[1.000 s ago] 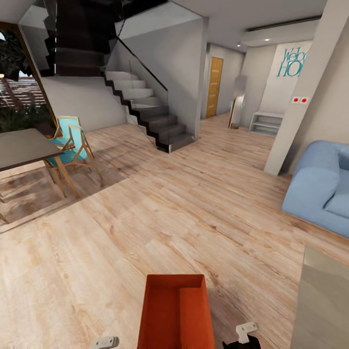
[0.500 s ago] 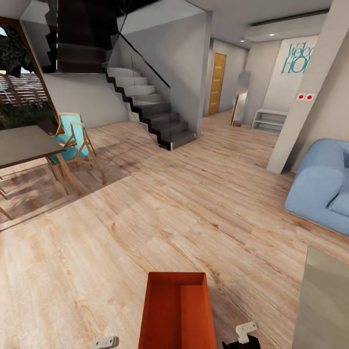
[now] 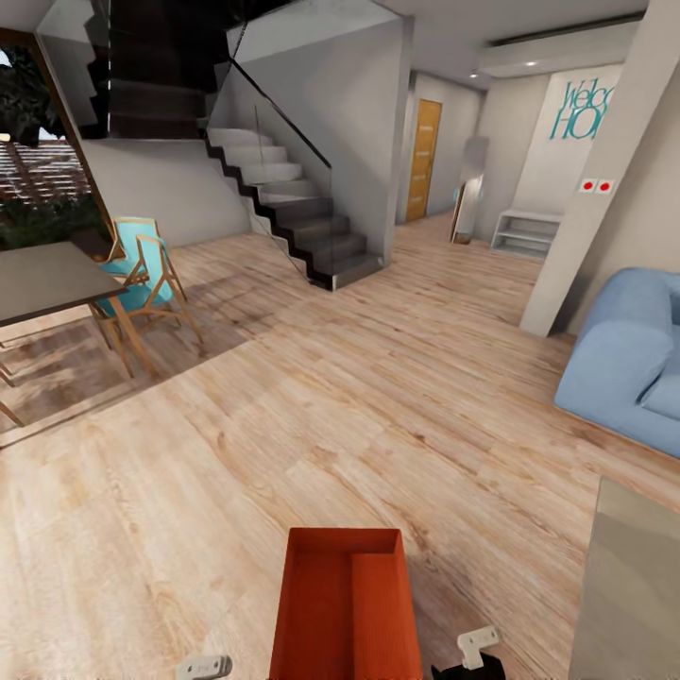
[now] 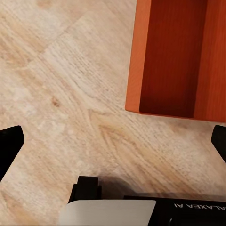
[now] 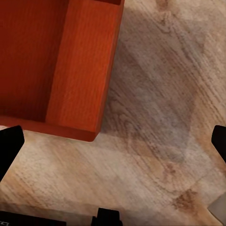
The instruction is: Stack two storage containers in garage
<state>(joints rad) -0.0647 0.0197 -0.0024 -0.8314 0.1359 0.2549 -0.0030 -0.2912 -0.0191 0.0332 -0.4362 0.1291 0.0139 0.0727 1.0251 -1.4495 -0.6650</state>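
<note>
Over the light wood floor (image 3: 378, 397), the orange-red container (image 3: 345, 604) sits between the wide-open, empty left gripper (image 4: 113, 141) and right gripper (image 5: 113, 141).

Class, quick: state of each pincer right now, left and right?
Left pincer: open, holding nothing; the orange container lies beyond it.
Right pincer: open, holding nothing.

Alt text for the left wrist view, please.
An orange-red open-topped rectangular storage container sits on light wood plank floor, seen from above. The left gripper hangs open, its dark fingertips apart over the bare floor beside the container.
</note>
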